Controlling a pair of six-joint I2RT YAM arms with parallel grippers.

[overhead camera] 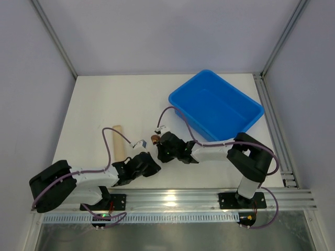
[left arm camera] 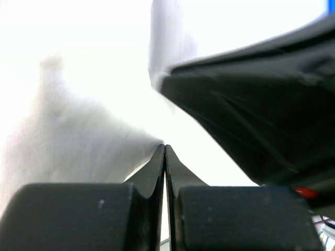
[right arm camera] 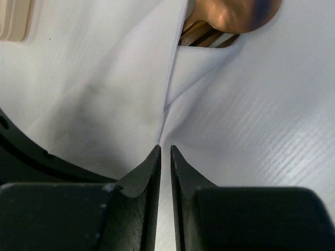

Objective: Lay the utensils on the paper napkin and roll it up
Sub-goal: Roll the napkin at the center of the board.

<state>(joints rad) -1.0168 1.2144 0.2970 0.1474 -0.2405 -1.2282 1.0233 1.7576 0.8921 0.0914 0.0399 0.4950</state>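
I have the paper napkin (right arm camera: 120,94) lying close to the near edge of the table (overhead camera: 94,104), about midway along it, folded over the spoon (right arm camera: 233,13) and fork (right arm camera: 201,37), which poke out of the open end. The left gripper (left arm camera: 165,147) is pressed together with the paper drawn up to its tips, so I judge it pinches the fold to keep the wrap from springing open. The right gripper (right arm camera: 165,147) is parted by a slim gap, the fold's edge just at its tips and not clamped. A tan cylinder (overhead camera: 121,141) lies just left; the blue bin (overhead camera: 217,107) sits toward the right edge. I can read no brand or writing anywhere
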